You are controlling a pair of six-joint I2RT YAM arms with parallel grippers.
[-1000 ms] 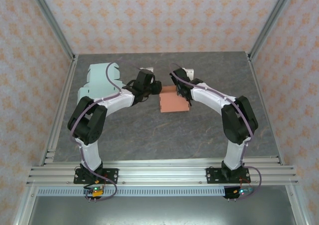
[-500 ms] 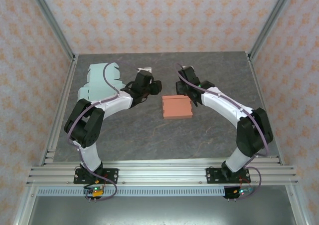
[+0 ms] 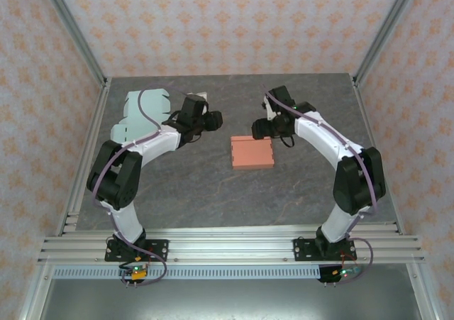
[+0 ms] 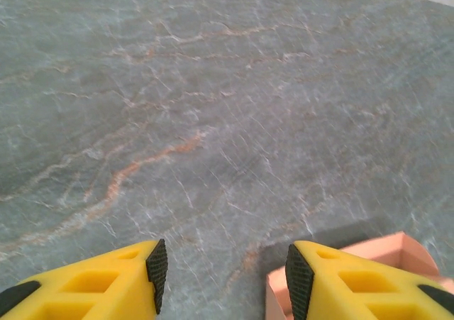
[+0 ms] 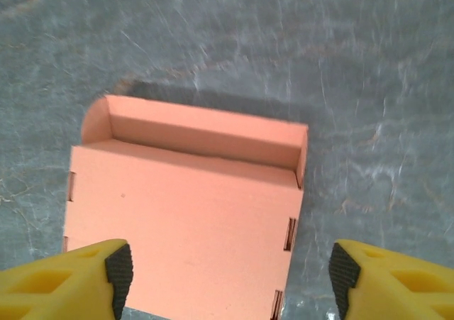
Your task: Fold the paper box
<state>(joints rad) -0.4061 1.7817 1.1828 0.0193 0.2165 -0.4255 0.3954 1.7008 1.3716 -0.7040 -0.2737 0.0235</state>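
Observation:
The salmon-pink paper box (image 3: 252,152) lies flat on the grey table, folded, with one raised flap along its far edge. My left gripper (image 3: 214,121) hovers to its upper left, apart from it. In the left wrist view the left gripper (image 4: 223,274) is open over bare table, and a corner of the box (image 4: 401,252) pokes out behind the right finger (image 4: 355,281). My right gripper (image 3: 258,128) stands just beyond the box's far edge. From the right wrist camera the right gripper (image 5: 230,277) is wide open above the box (image 5: 188,213), not touching it.
A pale green flat sheet (image 3: 142,113) lies at the back left of the table, behind the left arm. A small white part of my left gripper sits near it. Metal frame posts (image 3: 74,29) and patterned walls bound the table.
The box, held tilted between both grippers a second ago, now lies flat on the table. Both grippers have opened and drawn back from it, the left one to the left.

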